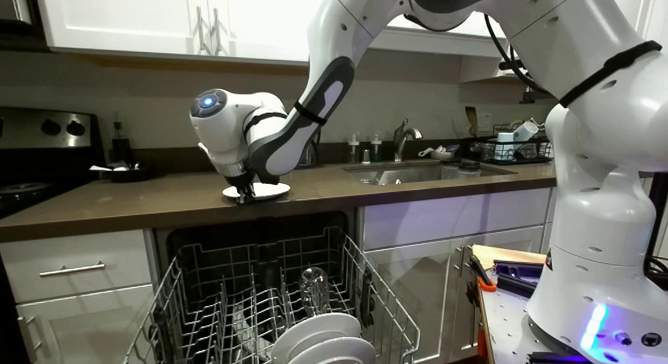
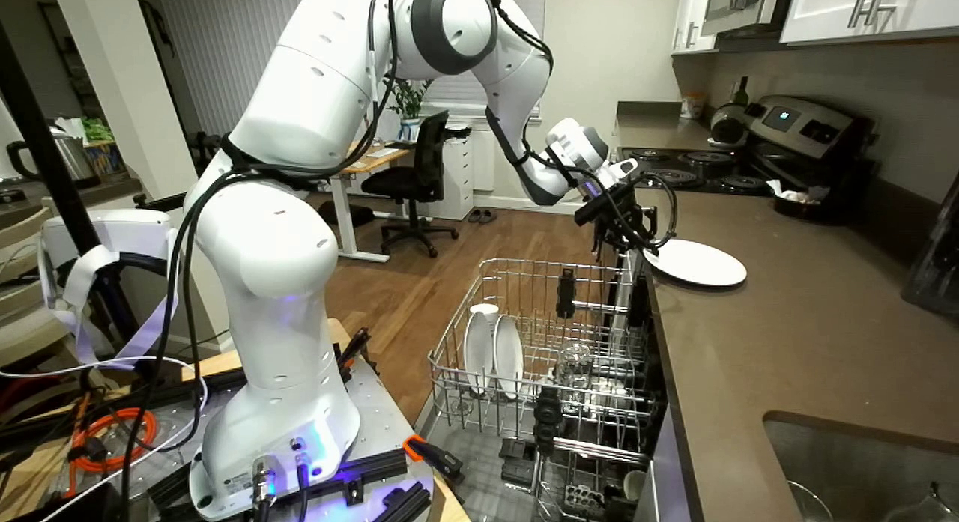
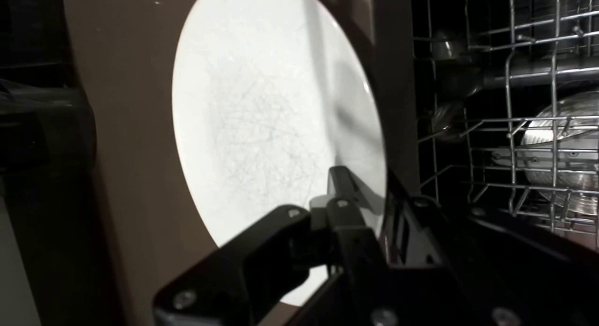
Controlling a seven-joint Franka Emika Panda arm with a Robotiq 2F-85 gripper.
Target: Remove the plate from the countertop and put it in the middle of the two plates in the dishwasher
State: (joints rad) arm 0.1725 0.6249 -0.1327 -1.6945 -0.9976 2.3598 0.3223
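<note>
The white plate (image 1: 269,190) lies on the dark countertop (image 1: 156,203) near its front edge, above the dishwasher. It also shows in an exterior view (image 2: 697,263) and fills the middle of the wrist view (image 3: 262,106). My gripper (image 3: 364,178) is nearly closed and straddles the plate's near rim. One finger is above the plate's face and the other is outside the rim, with a gap visible between them. The gripper (image 1: 243,194) points down at a slant. The two plates (image 2: 493,357) stand upright in the dishwasher rack (image 2: 524,261) with a narrow gap between them.
A clear glass (image 1: 314,291) stands in the rack near the two plates. The sink (image 1: 396,174) and faucet (image 1: 401,139) are along the counter. A black bowl (image 1: 128,173) sits by the stove (image 1: 47,150). A dish basket (image 1: 514,149) stands beyond the sink.
</note>
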